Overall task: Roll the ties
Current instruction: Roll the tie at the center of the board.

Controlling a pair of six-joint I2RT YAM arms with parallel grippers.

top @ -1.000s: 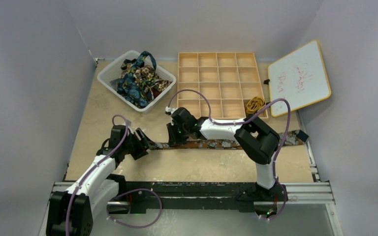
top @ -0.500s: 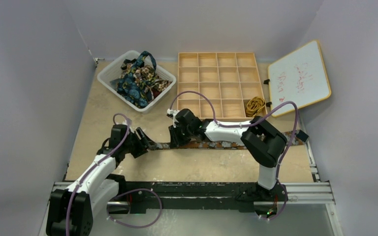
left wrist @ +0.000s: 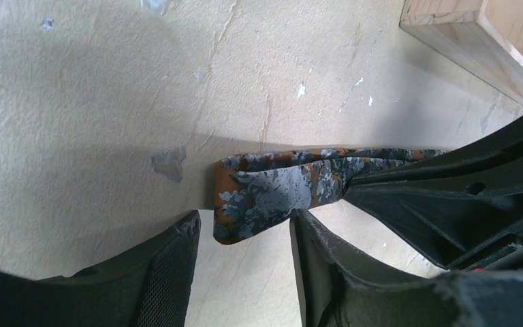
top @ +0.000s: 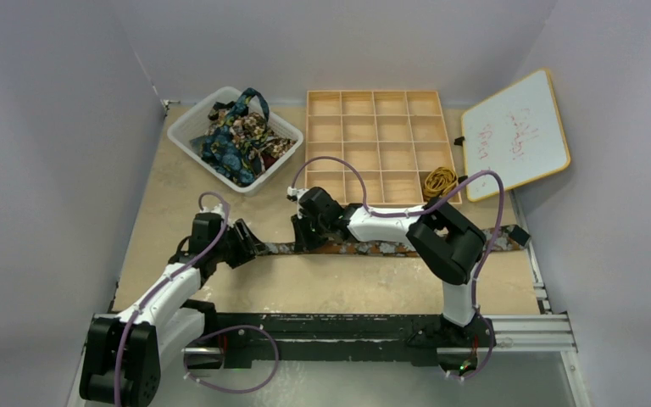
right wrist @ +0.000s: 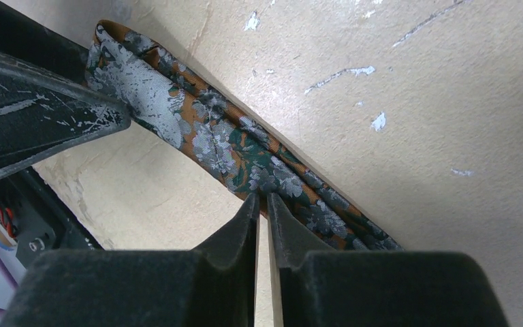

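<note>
A dark brown tie with orange-grey blotches point(top: 373, 248) lies stretched left to right across the table. Its left end is folded over and shows in the left wrist view point(left wrist: 265, 197). My left gripper point(top: 250, 246) is open, and its fingertips sit on either side of that end without touching it point(left wrist: 244, 228). My right gripper point(top: 305, 239) is shut to a thin slit, and its tips pinch the tie's near edge point(right wrist: 262, 199) a short way from the end. A rolled gold-yellow tie point(top: 439, 180) sits in a compartment of the wooden tray.
A white basket point(top: 188, 129) holding several blue-teal and brown floral ties point(top: 239, 136) stands at the back left. The wooden compartment tray point(top: 377, 127) stands at the back centre. A whiteboard point(top: 515, 134) leans at the back right. The tray's corner point(left wrist: 477, 48) is near the left gripper.
My left gripper has slid a little to the right, closer to the tie's folded end. My right forearm has shifted slightly, and its gripper stays at the tie.
</note>
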